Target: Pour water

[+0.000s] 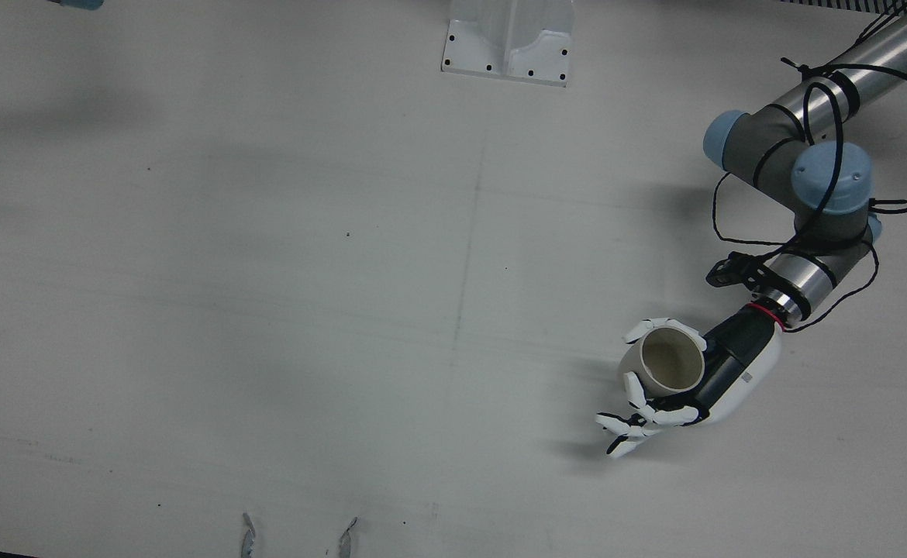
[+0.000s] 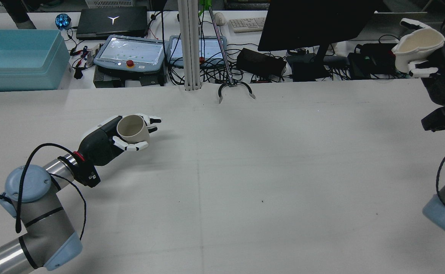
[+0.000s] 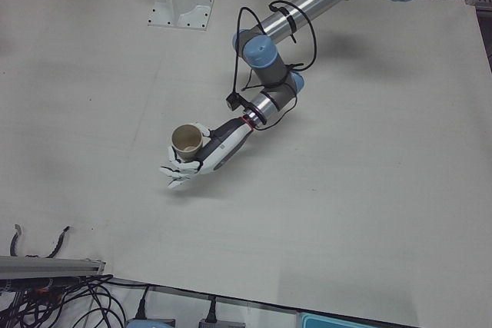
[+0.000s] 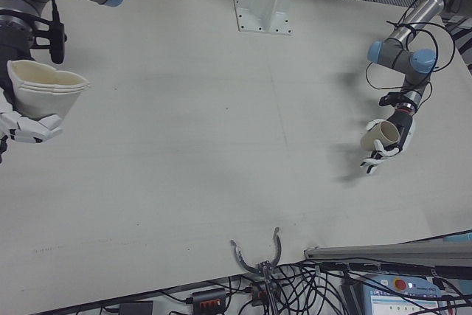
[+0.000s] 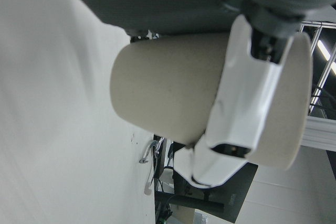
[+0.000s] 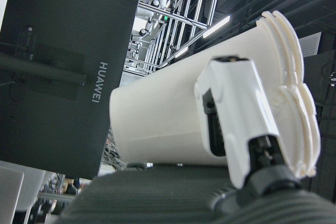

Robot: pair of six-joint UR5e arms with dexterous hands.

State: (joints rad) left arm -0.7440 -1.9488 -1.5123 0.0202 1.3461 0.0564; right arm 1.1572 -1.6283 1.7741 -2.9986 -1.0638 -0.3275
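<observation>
Gripping a cup [image 2: 133,128], left robot hand [image 2: 110,139], above table [image 2: 245,171]

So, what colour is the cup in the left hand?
The cup is plain beige, with no pattern. It shows best in the left hand view.

A big white table [image 1: 267,271] is seen in every wide view. Its top is flat and pale, with a thin line [image 1: 465,256] running across the middle from the robot's side to the far side. A white pedestal base [image 1: 508,46] is bolted onto the table at the robot's edge, and dark bolt heads can be seen along its plate. A few tiny dark specks [image 1: 347,234] are dotted on the top. At the far edge, a pair of curved metal claws [image 2: 236,90] is seen lying on the table. Soft grey shadows are cast on the white top in a few places.
</observation>
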